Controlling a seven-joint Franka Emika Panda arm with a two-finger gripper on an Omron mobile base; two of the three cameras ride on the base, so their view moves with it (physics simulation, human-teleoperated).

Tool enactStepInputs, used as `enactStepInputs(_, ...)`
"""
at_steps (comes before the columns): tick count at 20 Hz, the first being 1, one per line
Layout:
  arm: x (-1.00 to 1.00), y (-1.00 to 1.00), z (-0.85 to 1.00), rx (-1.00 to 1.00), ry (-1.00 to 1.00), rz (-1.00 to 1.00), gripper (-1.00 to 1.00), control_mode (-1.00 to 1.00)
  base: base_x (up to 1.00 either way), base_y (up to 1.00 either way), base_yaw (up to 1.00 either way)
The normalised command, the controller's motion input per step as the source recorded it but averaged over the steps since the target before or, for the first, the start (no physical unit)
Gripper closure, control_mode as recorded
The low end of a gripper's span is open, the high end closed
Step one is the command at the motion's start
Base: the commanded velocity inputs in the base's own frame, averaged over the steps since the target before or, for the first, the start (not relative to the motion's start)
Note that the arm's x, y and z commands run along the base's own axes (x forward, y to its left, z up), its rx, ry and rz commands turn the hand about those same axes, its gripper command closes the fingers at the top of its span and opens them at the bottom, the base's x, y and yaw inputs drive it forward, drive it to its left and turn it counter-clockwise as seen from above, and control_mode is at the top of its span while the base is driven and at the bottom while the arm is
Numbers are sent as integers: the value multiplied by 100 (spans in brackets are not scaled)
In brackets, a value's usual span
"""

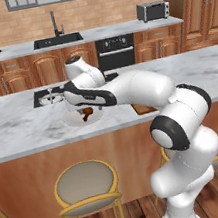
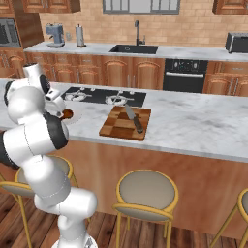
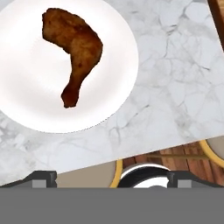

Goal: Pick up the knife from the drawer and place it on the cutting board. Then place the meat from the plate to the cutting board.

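The first half of the task looks finished: the kitchen knife with a silver-grey blade and dark handle lies on the reddish-brown checkered wooden cutting board, blade pointing toward the far side of the marble counter. The second half is still to do. The small curved reddish-brown drumstick of meat rests on the round white plate, its thick end toward the top of the hand view and its thin bone end pointing down. In the left base view the plate sits on the counter to the left of the board, with the arm's forearm reaching over it. In the right base view the board lies well to the right of the arm, so the meat has a sideways trip ahead.

The two-finger gripper hangs above the plate's near edge, fingers spread as wide as they go, with nothing between them and nothing touching them. The meat sits ahead of the fingertips, not between them, so by my judgement the hand must still move over the drumstick and descend before any grasp.
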Motion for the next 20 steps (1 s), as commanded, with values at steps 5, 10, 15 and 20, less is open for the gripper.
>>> enactStepInputs(5, 1, -4, -12, 1, 3, 0, -100, -100, 0, 0, 0)
enactStepInputs(10, 11, 0, -13, 0, 0, 0, -100, -100, 0, 0, 0)
enactStepInputs(15, 20, 15, 0, -1, 0, -2, -100, -100, 0, 0, 0)
enactStepInputs(20, 17, 9, 0, 0, 0, -8, -100, -100, 0, 0, 0)
